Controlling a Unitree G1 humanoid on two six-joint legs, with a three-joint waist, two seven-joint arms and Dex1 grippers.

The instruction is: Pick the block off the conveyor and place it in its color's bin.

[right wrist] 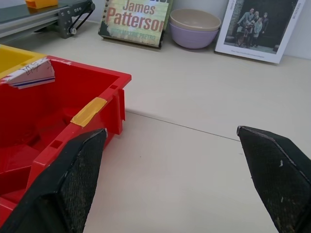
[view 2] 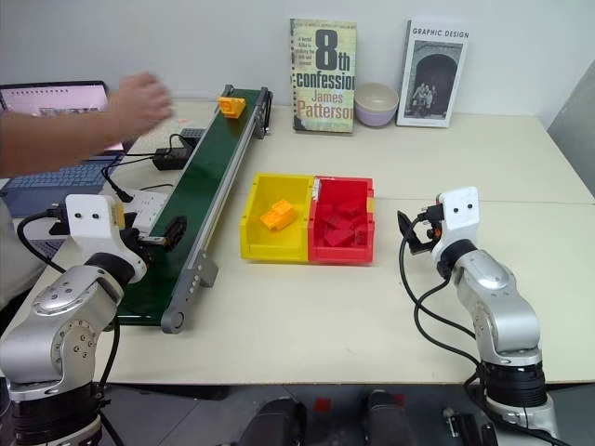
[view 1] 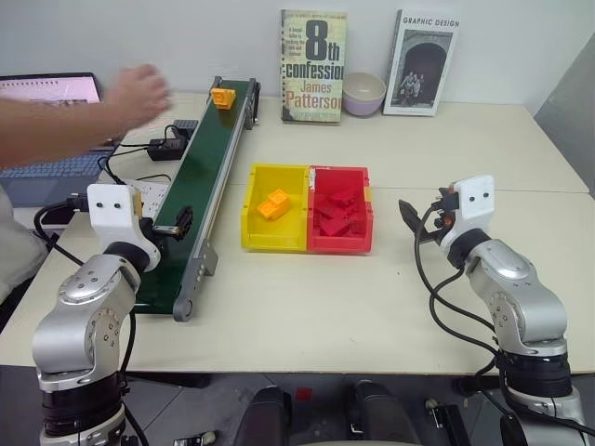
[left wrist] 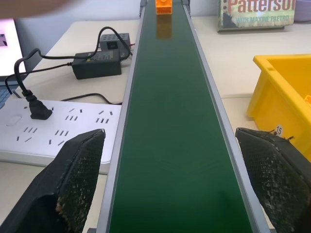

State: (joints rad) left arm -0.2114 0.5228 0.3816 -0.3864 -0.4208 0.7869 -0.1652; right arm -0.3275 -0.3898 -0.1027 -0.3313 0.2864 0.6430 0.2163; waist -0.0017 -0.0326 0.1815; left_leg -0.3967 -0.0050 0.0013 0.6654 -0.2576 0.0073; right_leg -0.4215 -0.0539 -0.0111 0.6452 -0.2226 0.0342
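Two upright books [view 1: 313, 66], "8th confession" and "GRAPHIC DESIGN".

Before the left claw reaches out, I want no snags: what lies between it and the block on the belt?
Nothing: in the left wrist view, bare green belt runs from the open left claw to the block.

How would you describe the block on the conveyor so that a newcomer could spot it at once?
Find the conveyor, the long green belt on the table's left. At its far end, near the wall, sits the block, a small orange-yellow studded brick. It is alone on the belt; the other orange-yellow bricks lie in the yellow bin.
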